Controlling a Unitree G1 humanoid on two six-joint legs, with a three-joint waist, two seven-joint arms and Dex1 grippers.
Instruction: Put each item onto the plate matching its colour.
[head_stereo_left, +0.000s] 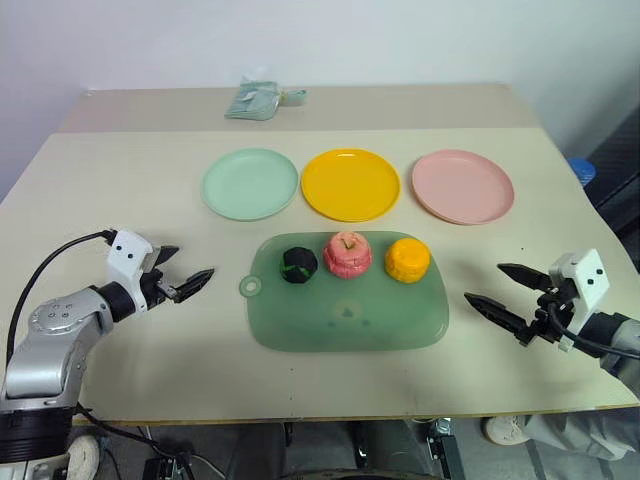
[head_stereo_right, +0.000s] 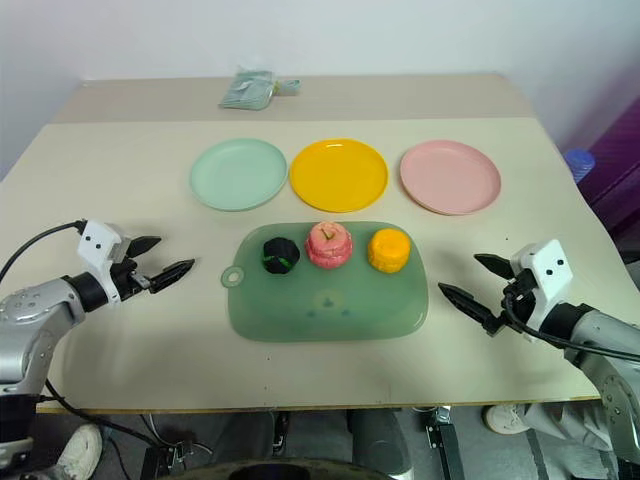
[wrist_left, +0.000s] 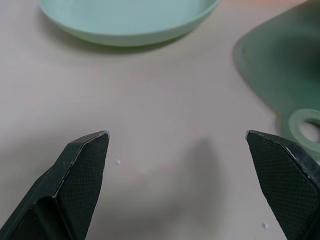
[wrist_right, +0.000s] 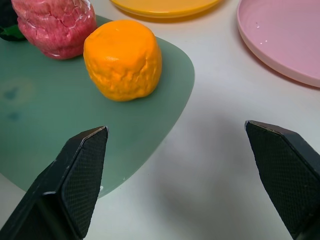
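Three toy foods sit in a row on the green cutting board (head_stereo_left: 390, 325): a blackish-green ball (head_stereo_left: 298, 265), a pink-red apple (head_stereo_left: 347, 253) and an orange-yellow ridged round (head_stereo_left: 407, 259). Behind the board lie a mint green plate (head_stereo_left: 250, 183), a yellow plate (head_stereo_left: 350, 184) and a pink plate (head_stereo_left: 463, 186), all bare. My left gripper (head_stereo_left: 183, 270) hovers open left of the board, holding nothing. On the other side of the board, my right gripper (head_stereo_left: 499, 287) is open and holds nothing; in its wrist view the orange round (wrist_right: 123, 59) lies ahead.
A crumpled green packet (head_stereo_left: 258, 99) lies at the back of the table. The board's ring handle (head_stereo_left: 250, 287) points toward my left gripper. A blue object (head_stereo_left: 582, 170) stands off the table's right edge. Bare tabletop (head_stereo_left: 130, 200) surrounds the board.
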